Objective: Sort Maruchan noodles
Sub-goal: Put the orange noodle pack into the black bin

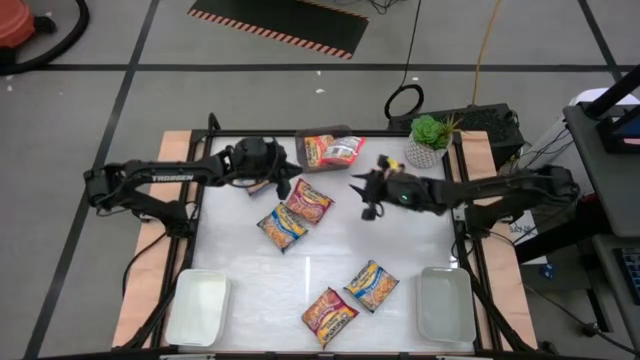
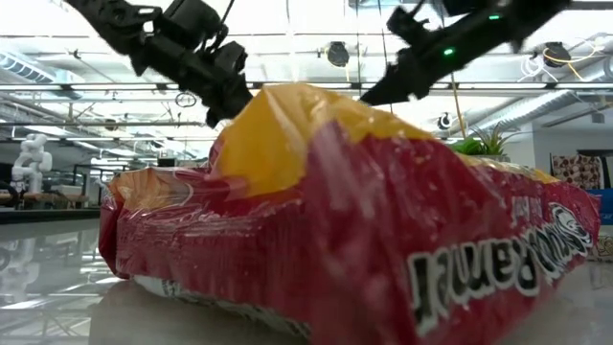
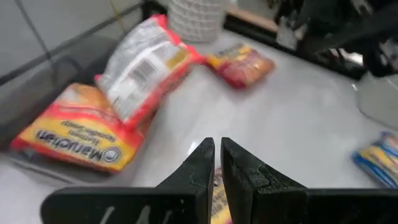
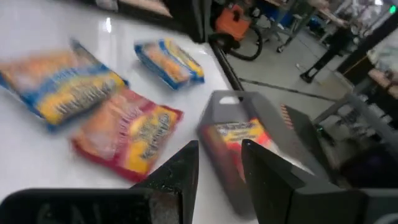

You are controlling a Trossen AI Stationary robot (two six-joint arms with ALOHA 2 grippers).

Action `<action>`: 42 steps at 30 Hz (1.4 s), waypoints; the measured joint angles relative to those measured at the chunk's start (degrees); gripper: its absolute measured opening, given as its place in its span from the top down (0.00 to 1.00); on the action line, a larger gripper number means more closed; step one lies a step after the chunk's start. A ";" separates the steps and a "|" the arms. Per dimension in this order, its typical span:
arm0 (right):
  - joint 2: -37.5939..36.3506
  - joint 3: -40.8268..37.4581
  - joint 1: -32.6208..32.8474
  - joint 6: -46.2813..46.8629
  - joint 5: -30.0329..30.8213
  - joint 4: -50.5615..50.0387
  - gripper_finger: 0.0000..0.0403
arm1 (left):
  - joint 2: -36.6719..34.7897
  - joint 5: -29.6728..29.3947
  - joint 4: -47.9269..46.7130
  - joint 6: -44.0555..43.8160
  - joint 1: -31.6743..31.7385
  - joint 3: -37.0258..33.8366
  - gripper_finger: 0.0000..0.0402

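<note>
"Maruchan" on an orange noodle packet (image 3: 71, 140).

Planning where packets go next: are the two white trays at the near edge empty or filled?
Both look empty. From above, the left tray and right tray show only bare white insides; nearest packets lie on the table between them.

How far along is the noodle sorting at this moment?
Early. Done: nothing shows as sorted; both white trays look empty. In hand: nothing; the left claw is shut and empty above the red packet, the right claw open and empty mid-table. Left: the blue packets, the near red packet, and those in the grey bin.
</note>
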 joint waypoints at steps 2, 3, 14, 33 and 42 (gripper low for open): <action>3.46 4.89 -2.28 -4.93 -0.35 -6.13 0.72 | -0.08 -0.55 4.59 -0.33 0.63 -2.00 0.92; 5.20 7.34 -3.21 -6.57 -0.40 -9.30 0.72 | -0.11 -0.53 5.45 -0.37 0.91 -2.64 0.92; 17.14 16.93 -6.93 -22.44 3.84 -24.18 0.72 | -4.84 -0.29 -8.72 -0.47 0.04 -3.07 0.92; 18.04 14.85 -15.83 -32.86 -4.31 -18.62 0.72 | -8.33 -5.84 -17.48 1.48 -4.86 -3.71 0.92; 18.05 10.88 -15.83 -33.79 -4.69 -10.57 0.67 | -8.33 -7.00 -15.76 2.79 -4.80 -3.73 0.92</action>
